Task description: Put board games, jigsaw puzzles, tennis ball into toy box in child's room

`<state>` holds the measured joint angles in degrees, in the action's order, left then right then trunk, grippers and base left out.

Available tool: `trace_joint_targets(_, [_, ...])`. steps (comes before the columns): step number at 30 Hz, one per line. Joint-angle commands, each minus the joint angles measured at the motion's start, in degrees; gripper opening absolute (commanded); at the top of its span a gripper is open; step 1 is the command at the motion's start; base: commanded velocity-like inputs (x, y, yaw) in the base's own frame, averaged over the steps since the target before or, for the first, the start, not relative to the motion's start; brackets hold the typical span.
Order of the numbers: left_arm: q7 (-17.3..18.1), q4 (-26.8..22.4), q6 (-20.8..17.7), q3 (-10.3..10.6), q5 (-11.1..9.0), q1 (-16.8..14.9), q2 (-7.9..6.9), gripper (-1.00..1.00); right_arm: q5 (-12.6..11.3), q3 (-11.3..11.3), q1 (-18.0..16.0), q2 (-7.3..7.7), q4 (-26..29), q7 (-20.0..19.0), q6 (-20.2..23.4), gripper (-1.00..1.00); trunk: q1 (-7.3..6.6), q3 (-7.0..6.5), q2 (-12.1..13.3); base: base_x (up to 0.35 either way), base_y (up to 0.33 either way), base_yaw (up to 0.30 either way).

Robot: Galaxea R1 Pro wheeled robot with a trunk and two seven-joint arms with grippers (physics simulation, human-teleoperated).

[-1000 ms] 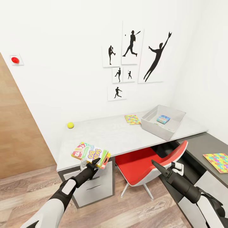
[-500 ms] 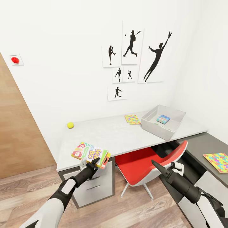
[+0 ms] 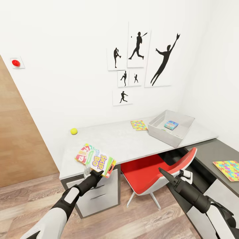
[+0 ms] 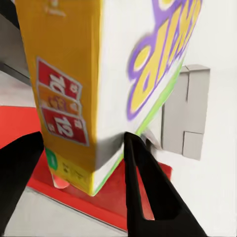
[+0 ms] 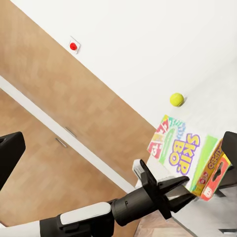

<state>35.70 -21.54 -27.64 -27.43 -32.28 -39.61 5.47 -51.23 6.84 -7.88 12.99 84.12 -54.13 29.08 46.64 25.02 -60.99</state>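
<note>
My left gripper (image 3: 98,172) is shut on the yellow-green-red board game (image 3: 95,159), held just over the front edge of the table (image 3: 116,142). In the left wrist view its black fingers (image 4: 143,192) clamp the box's lower end (image 4: 89,98). The right wrist view shows the same game (image 5: 180,150) and the tennis ball (image 5: 177,99). The tennis ball (image 3: 73,131) lies at the table's back left. One jigsaw puzzle (image 3: 138,125) lies beside the toy box (image 3: 156,127), which holds a pale blue board game (image 3: 171,124). A second puzzle (image 3: 227,170) lies on the dark lower section. My right gripper (image 3: 163,173) hangs open and empty over the chair.
A red chair (image 3: 149,174) is pushed under the table between my arms. White drawers (image 3: 99,196) stand below the left gripper. A wooden door panel (image 3: 20,149) is at the left, and a red wall button (image 3: 15,62) above it. Baseball silhouettes hang on the wall.
The left gripper has turned, tilting the board game so more of its printed face shows and its far end sits higher. The right arm has not moved.
</note>
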Motion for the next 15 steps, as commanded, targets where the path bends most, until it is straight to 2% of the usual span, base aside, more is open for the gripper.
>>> trace_joint_targets(1, [-0.1,0.0,0.0,-0.4,0.5,0.0,0.13,-1.0,-0.4,0.0,0.0,0.02,0.0,0.0,0.5,1.0,0.01,0.06,0.0,0.0,0.0,0.0])
trace_joint_targets(11, [0.6,-0.2,-0.1,-0.4,0.5,-0.1,0.41,-1.0,-0.4,0.0,0.0,0.02,0.0,0.0,0.5,1.0,0.01,0.06,0.0,0.0,0.0,0.0])
trace_joint_targets(13, [0.8,-0.2,-0.1,0.1,0.5,-0.2,0.38,-1.0,-0.4,-0.1,0.0,0.02,0.0,0.0,0.5,1.0,0.01,0.06,0.0,0.0,0.0,0.0])
trace_joint_targets(14, [1.0,-0.8,-0.2,1.6,0.4,-0.2,0.35,-1.0,-0.4,-0.1,0.0,0.02,0.0,0.0,0.5,1.0,0.01,0.06,0.0,0.0,0.0,0.0])
trace_joint_targets(15, [1.0,-1.0,-0.2,2.0,0.4,-0.2,0.34,-1.0,-0.4,-0.1,0.0,0.02,0.0,0.0,0.5,1.0,0.01,0.06,0.0,0.0,0.0,0.0])
